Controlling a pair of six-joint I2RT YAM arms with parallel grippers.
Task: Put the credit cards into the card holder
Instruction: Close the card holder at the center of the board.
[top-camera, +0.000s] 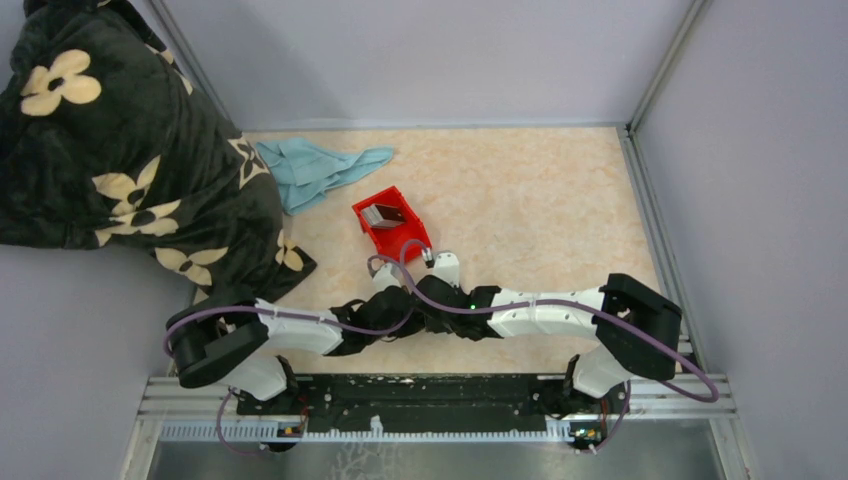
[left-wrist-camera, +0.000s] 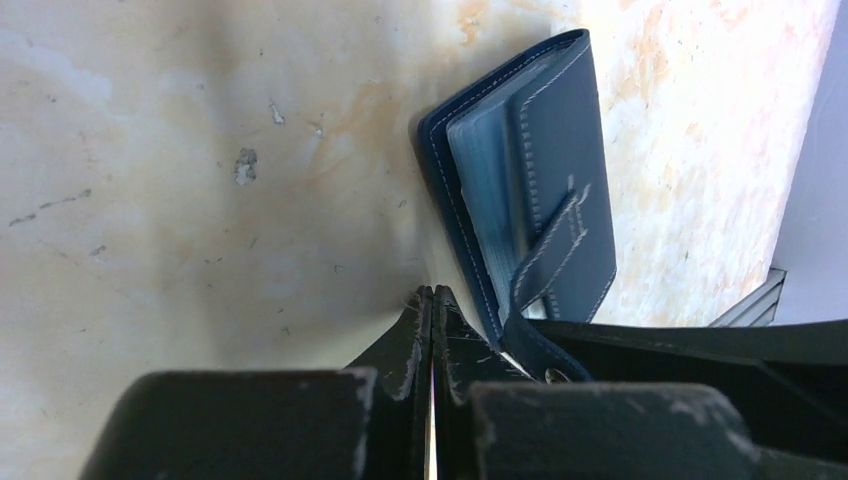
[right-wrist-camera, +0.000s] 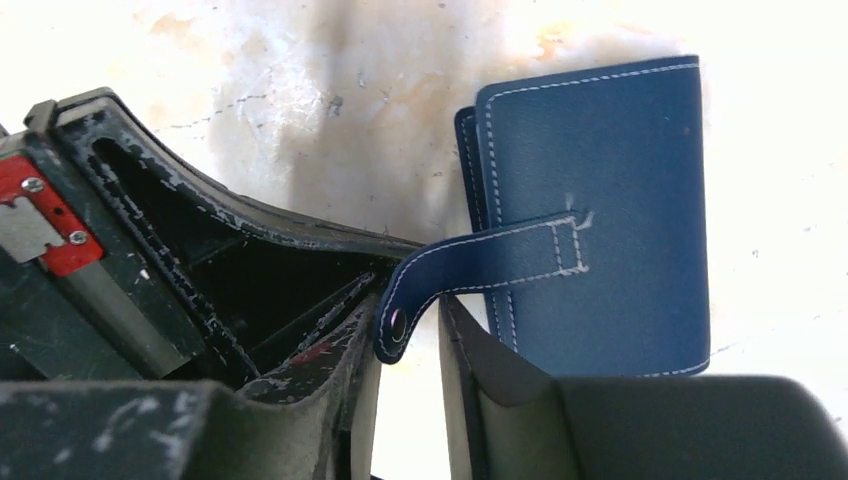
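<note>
Beige marbled surface (top-camera: 540, 190) boxed in by grey walls (top-camera: 420, 60). Dark flowered blanket (top-camera: 120, 170) was heaped at the far left, with a teal cloth (top-camera: 315, 170) just beside it. Red bin (top-camera: 400, 243) sat near the middle of the surface, with the credit cards (top-camera: 382, 213) inside it, greyish and brown; count was not readable. Both arms reached inward and met just in front of the bin, covering the card holder in the overhead view.

Card holder (left-wrist-camera: 560, 170) was on the surface between the two sets of fingers: navy, folded but slightly agape, paler blue inner leaves showing at its edge. It looked propped on edge rather than flat, hard to be sure. Left fingers (left-wrist-camera: 420, 320) were clenched tight together, tips down by the holder's near corner, nothing visible between them. From the right wrist, the holder's (right-wrist-camera: 610, 200) stitched outer face showed, with its tab (right-wrist-camera: 480, 262) stretched out toward the right fingers (right-wrist-camera: 455, 335). Those fingers were parted, a clear gap between them, and the tab's snap end (right-wrist-camera: 398, 325) hung in that gap, released rather than pinched
</note>
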